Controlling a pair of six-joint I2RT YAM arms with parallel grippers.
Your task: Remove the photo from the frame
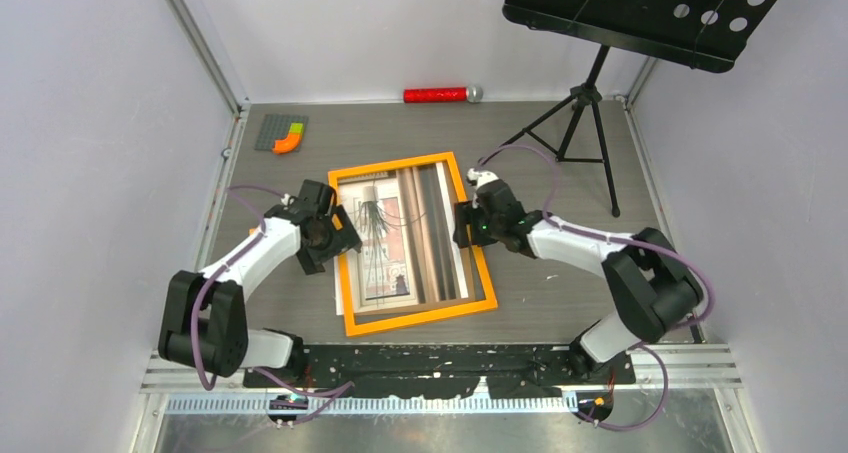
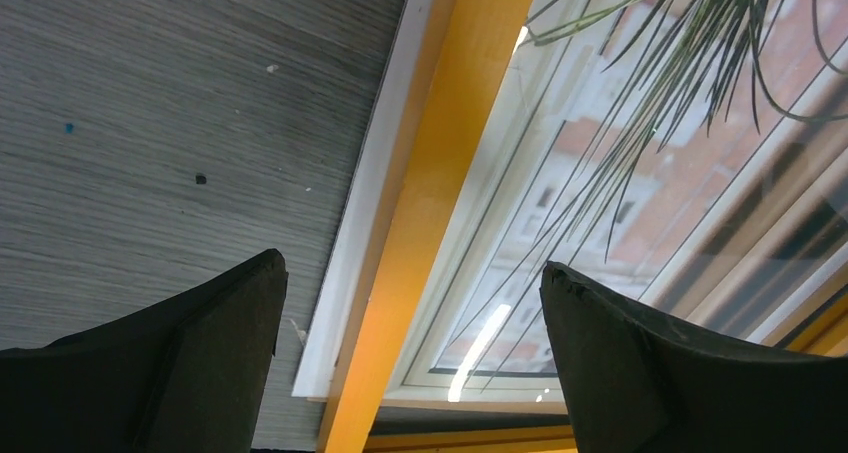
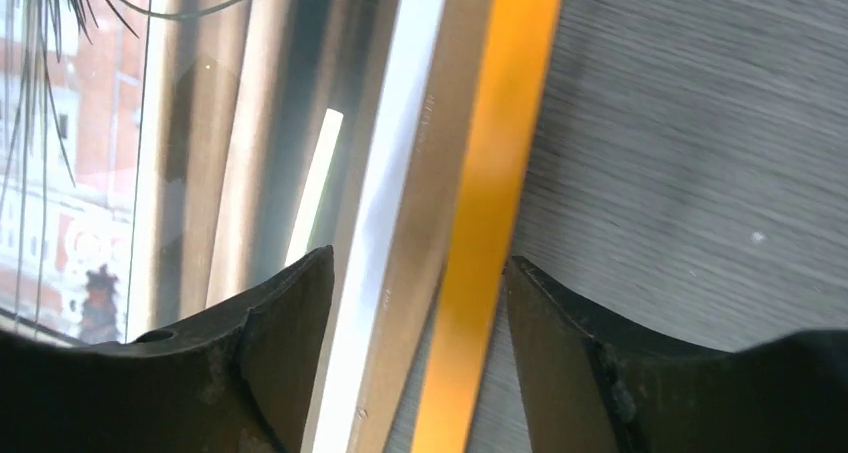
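Twice over, straddling the orange frame (image 1: pixel 420 316) flat on the table (image 1: pixel 400 133), with left gripper (image 2: pixel 410 273) gaping wide across its left rail, right gripper (image 3: pixel 420 263) likewise across the right, photo (image 1: pixel 385 238) showing within, between both.

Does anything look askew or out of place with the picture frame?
Yes. The photo sits shifted left in the frame. In the left wrist view, a white edge shows outside the frame's left orange border, not inside it.
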